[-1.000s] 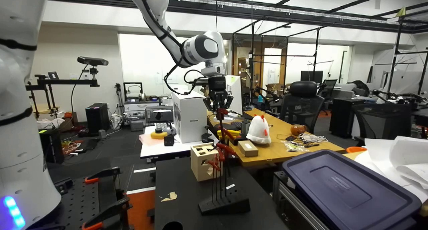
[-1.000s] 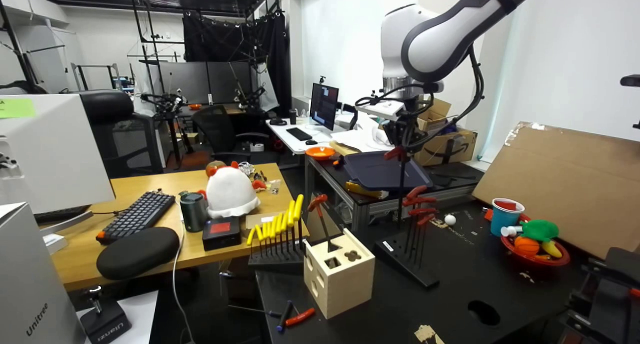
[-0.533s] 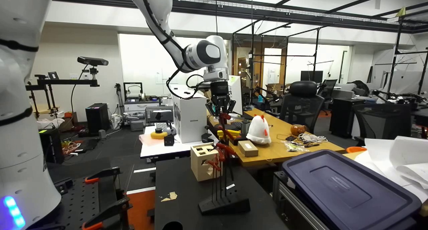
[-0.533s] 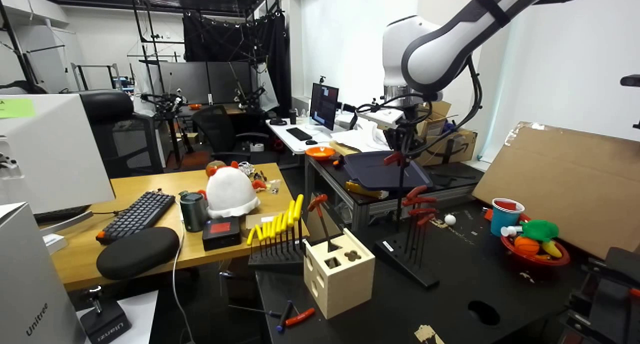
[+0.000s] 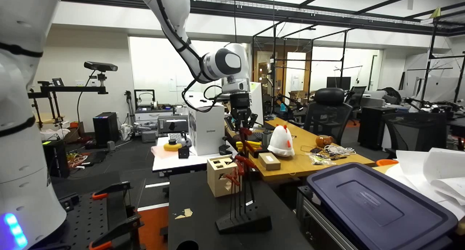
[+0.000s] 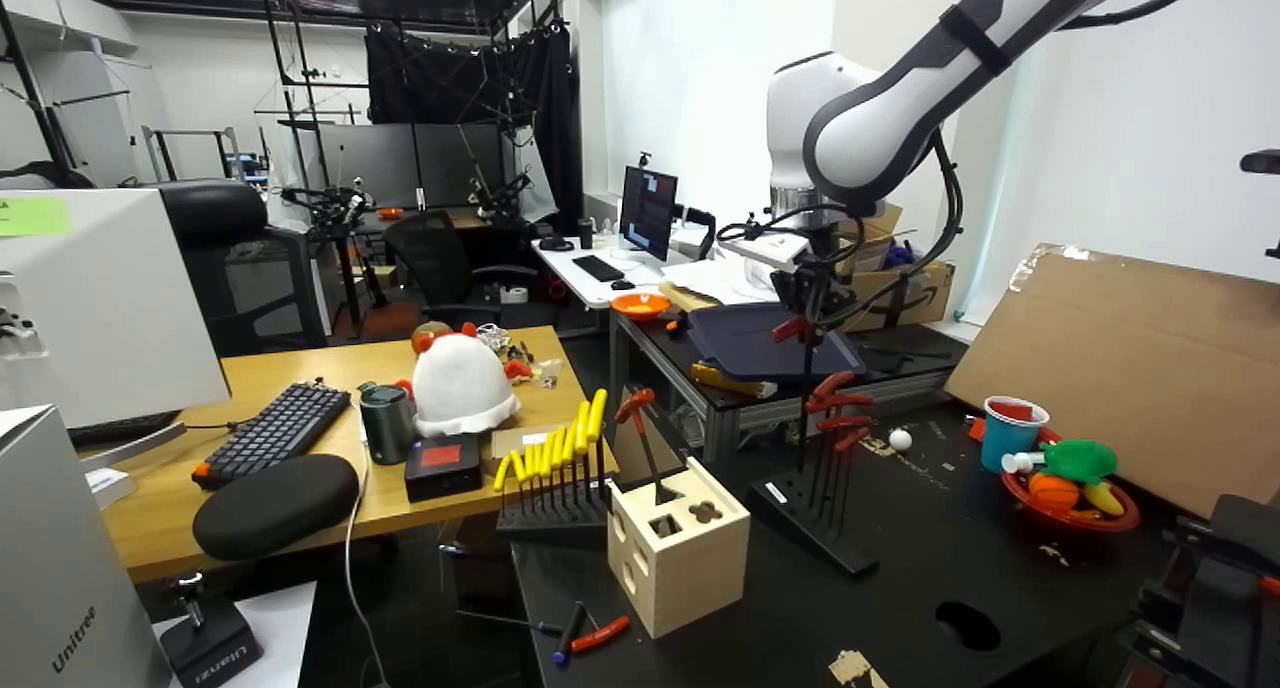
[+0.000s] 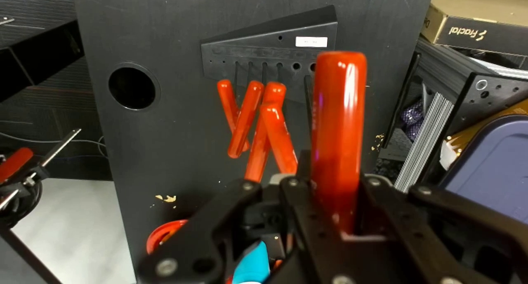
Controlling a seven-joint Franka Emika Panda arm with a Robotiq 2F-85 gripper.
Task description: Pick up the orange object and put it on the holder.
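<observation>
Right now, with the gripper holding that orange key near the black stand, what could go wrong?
The key could miss an open hole in the stand, since its shaft looks slightly tilted. Pressing down might twist it in the gripper, which holds only the handle. It could also bump the other keys, whose handles crowd close by.

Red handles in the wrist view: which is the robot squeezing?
The rightmost red handle: the gripper is shut on it. The four bunched handles left of it, rising from the black stand, aren't gripped.
</observation>
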